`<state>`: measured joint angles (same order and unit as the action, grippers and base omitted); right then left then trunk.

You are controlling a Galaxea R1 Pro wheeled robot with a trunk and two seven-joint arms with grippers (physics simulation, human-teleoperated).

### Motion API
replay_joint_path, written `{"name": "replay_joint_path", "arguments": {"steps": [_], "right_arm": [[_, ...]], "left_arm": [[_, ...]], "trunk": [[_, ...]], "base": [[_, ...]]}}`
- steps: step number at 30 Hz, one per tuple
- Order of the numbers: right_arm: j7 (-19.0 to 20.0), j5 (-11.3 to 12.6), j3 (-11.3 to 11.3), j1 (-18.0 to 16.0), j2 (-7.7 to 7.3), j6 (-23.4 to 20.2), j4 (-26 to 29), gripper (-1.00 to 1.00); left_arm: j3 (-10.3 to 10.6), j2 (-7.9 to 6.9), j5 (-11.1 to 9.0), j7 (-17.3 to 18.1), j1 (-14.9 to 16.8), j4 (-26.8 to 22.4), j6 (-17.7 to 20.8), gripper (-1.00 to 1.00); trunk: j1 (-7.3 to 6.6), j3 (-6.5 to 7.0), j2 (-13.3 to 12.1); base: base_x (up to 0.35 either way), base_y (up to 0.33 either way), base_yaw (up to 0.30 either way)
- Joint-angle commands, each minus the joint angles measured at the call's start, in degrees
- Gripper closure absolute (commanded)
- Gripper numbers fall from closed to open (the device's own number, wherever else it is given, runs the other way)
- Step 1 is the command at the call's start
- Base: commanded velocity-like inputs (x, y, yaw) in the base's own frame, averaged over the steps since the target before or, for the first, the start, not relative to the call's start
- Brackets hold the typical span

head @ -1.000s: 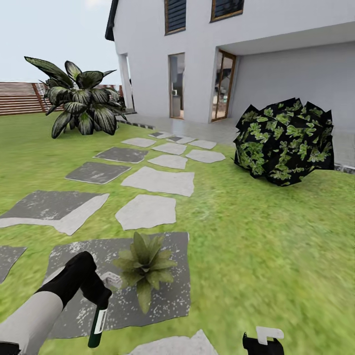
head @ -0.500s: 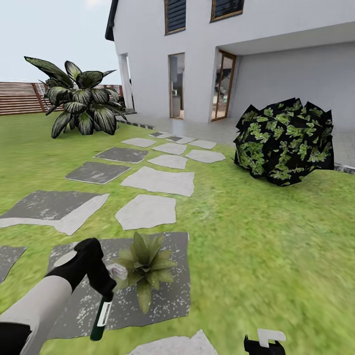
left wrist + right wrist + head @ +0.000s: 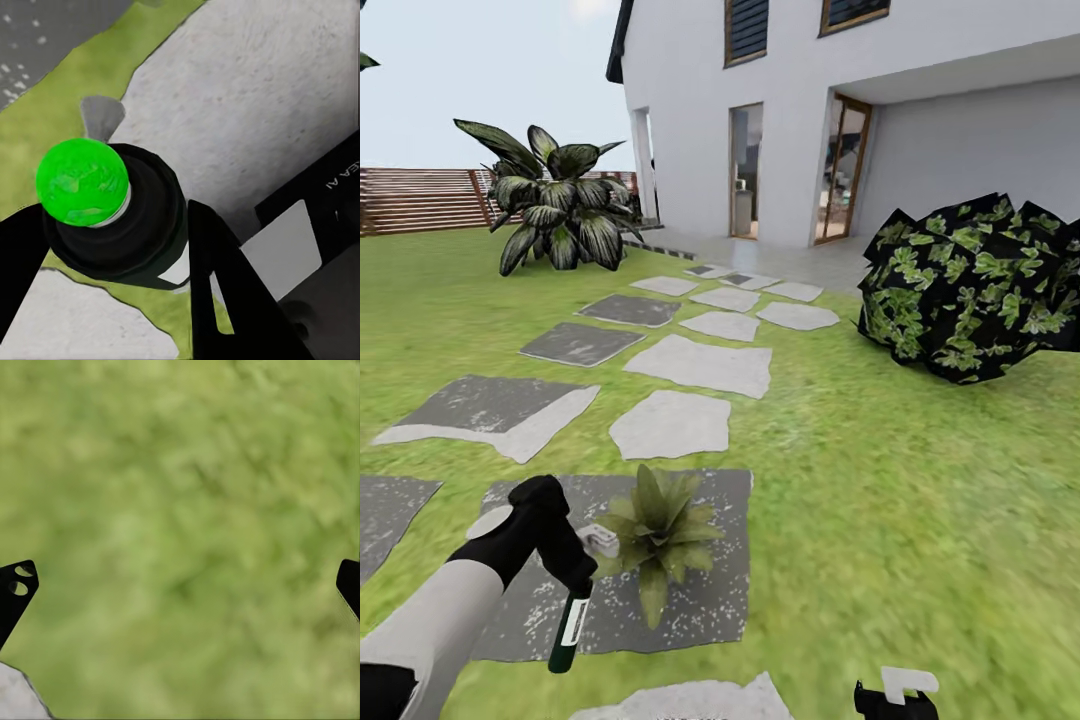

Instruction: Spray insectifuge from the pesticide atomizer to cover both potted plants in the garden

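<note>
Your left hand point(image 3: 575, 570) is clamped around the slim dark green pesticide atomizer with its white label band point(image 3: 570, 630), and the bottle hangs below the hand, tilted slightly, over the near-left part of the dark grey mottled paving slab point(image 3: 700, 600). In the left wrist view the atomizer point(image 3: 112, 217) is seen end on, a bright green round tip in a dark collar, pinched between the black fingers point(image 3: 225, 292), with a pale stone and a strip of grass beneath it. Just beside the hand, toward the middle of the same slab, sits one low potted plant, a rosette of pointed olive-green leaves point(image 3: 655, 535); the white fitting on the hand appears beside its nearest leaves in the head view, touching or nearly touching them, and you cannot tell which. Your right hand point(image 3: 895, 695) sits low at the near edge of the green lawn point(image 3: 880, 500), and in the right wrist view its black fingers point(image 3: 16, 589) stand wide apart over bare grass. Farther out, pale flat stepping stones point(image 3: 700, 365) run toward the white house point(image 3: 920, 110), with a large dark-leaved shrub point(image 3: 560, 205) before the brown slatted fence point(image 3: 420, 200) on the left and a black-and-green speckled bush point(image 3: 975, 290) on the right.
</note>
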<state>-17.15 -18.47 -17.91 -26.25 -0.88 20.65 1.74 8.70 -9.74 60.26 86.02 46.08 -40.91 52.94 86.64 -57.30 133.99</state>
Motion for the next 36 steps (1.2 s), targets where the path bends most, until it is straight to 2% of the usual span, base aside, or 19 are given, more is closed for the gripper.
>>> {"name": "replay_joint_path", "arguments": {"steps": [1, 9, 15, 23, 33, 36], "right_arm": [[-0.16, -0.60, -0.46, -0.03, 0.00, 0.18, -0.07, -1.00], [-0.16, -0.60, -0.46, -0.03, 0.00, 0.18, -0.07, -1.00], [-0.16, -0.60, -0.46, -0.03, 0.00, 0.18, -0.07, -1.00], [-0.16, -0.54, -0.46, -0.03, 0.00, 0.18, -0.07, -1.00], [-0.16, -0.52, -0.46, -0.03, 0.00, 0.18, 0.00, -1.00], [-0.16, -0.52, -0.46, -0.03, 0.00, 0.18, -0.02, -1.00]], "left_arm": [[0.15, -0.02, 0.47, 0.55, 0.02, -0.12, 0.58, 1.00], [0.16, -0.11, 0.47, -0.40, -0.27, 0.45, 0.42, 1.00], [0.03, 0.17, -0.30, -4.49, -1.23, 0.40, 0.41, 1.00], [-0.89, 0.25, -0.36, -4.64, -1.26, -0.13, 0.41, 1.00], [-1.44, 0.27, -0.32, -4.64, -1.31, 0.26, 0.41, 1.00], [-1.41, 0.11, -0.32, -5.69, -3.36, 0.66, 0.35, 1.00]], "trunk": [[-0.01, -0.05, 0.02], [-0.01, -0.05, 0.02], [-0.01, -0.05, 0.02], [-0.01, -0.05, 0.02], [-0.01, -0.05, 0.02], [-0.01, -0.05, 0.02]], "base": [[-0.106, -0.247, 0.277], [-0.249, -0.203, 0.209], [-0.174, -0.121, 0.028], [0.038, -0.066, 0.097], [0.236, -0.148, -0.063], [0.079, -0.008, -0.151]]}}
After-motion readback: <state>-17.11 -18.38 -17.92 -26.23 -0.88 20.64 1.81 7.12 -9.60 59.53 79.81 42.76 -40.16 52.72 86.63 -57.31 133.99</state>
